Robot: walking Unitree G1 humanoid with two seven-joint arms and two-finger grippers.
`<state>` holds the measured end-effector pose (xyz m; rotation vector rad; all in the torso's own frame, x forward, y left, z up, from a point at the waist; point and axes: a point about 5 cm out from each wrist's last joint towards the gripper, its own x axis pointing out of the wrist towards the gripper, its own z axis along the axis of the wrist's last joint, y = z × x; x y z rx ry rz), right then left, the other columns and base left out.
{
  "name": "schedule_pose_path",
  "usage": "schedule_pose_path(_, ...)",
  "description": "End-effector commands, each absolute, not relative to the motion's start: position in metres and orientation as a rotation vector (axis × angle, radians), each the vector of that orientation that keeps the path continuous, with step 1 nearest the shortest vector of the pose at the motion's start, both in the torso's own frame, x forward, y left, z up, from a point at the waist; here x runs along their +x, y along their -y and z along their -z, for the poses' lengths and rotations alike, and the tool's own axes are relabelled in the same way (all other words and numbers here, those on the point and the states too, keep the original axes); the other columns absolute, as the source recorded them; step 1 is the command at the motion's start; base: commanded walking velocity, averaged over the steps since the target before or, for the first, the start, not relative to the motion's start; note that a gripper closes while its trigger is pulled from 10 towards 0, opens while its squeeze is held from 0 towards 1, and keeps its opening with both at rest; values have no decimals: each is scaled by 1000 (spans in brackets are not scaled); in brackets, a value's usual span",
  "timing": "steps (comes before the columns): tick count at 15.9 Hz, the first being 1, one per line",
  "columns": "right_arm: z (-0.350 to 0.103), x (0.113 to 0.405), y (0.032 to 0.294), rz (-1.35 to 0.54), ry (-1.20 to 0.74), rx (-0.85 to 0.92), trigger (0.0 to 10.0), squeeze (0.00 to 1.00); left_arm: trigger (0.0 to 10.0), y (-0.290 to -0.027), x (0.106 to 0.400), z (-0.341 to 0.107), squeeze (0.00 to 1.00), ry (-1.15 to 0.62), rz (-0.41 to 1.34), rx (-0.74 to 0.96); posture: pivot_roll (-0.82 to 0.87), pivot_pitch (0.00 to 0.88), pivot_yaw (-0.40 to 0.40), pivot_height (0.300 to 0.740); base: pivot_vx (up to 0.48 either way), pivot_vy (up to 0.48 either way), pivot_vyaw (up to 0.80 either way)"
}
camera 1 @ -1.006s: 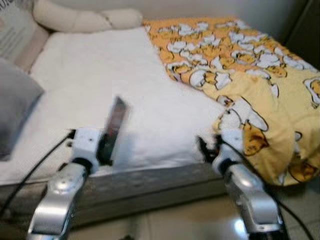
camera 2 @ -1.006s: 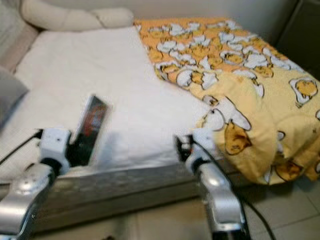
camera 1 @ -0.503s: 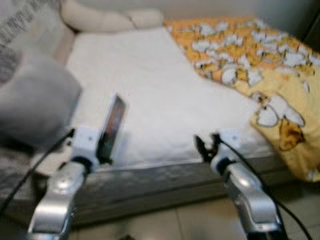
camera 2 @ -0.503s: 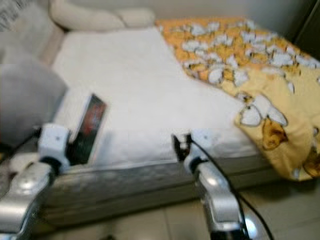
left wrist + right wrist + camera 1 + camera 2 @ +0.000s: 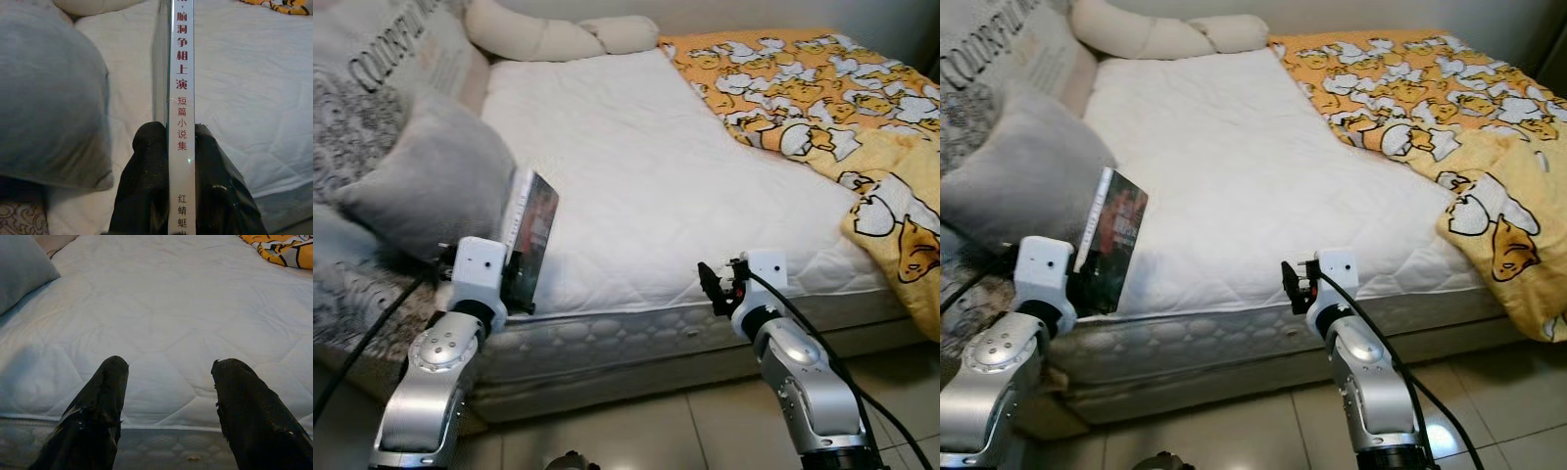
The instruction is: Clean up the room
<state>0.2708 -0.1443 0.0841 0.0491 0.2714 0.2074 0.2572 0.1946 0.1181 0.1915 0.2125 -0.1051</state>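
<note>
A thin book (image 5: 532, 235) with a dark cover stands upright in my left gripper (image 5: 519, 284), which is shut on its lower end over the near left edge of the white mattress (image 5: 636, 166). Its white spine (image 5: 181, 98) carries red characters and sits between both black fingers (image 5: 146, 181). My right gripper (image 5: 710, 287) hovers open at the mattress's near edge, its fingers (image 5: 105, 401) spread with nothing between them.
A grey cushion (image 5: 431, 176) and a patterned pillow (image 5: 372, 88) lie at the bed's left side. A cream bolster (image 5: 558, 34) rests at the head. A yellow duck-print blanket (image 5: 842, 108) is bunched on the right, hanging over the edge. Tiled floor (image 5: 636, 441) lies below.
The camera has swung left, bringing the grey cushion and patterned pillow into view and pushing the blanket right. Both grippers have moved with it, the left still holding the book.
</note>
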Motion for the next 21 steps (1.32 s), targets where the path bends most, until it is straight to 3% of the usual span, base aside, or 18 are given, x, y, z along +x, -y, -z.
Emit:
schedule_pose_path(1, -90, 274, 146, -206, -248, 45, 10000, 0, 10000, -190, 262, -130, 0, -150, 114, 190, 48, 0, 31, 740, 315, 0, 0)
schedule_pose_path(14, -89, 274, 143, -250, -246, 20, 10000, 0, 10000, -190, 262, -128, 0, -154, 119, 195, 49, 0, 33, 740, 313, 0, 0)
schedule_pose_path(18, -89, 273, 140, -286, -248, 12, 10000, 0, 10000, -190, 263, -129, 0, -153, 123, 196, 48, 0, 33, 740, 316, 0, 800)
schedule_pose_path(21, -88, 272, 141, -271, -259, 24, 10000, 0, 10000, -190, 263, -128, 0, -155, 124, 197, 48, 0, 34, 740, 319, 0, 160)
